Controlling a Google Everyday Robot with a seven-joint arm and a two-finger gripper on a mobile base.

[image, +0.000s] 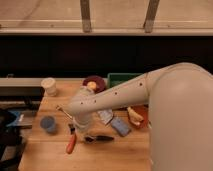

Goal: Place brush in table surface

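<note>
The gripper is seen low over the wooden counter, just beside the carrot on its right. The fingers are drawn together, and it cannot be told whether anything is held between them. The brush is seen to the right of the carrot, its near end at the gripper.

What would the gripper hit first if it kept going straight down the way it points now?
Probably the table surface. The gripper hangs at the arm's lower end, pointing down beside the carrot with the near end of the brush at it; whether it holds anything cannot be told. Depth is unclear, so it might clip the carrot's upper end first.
</note>
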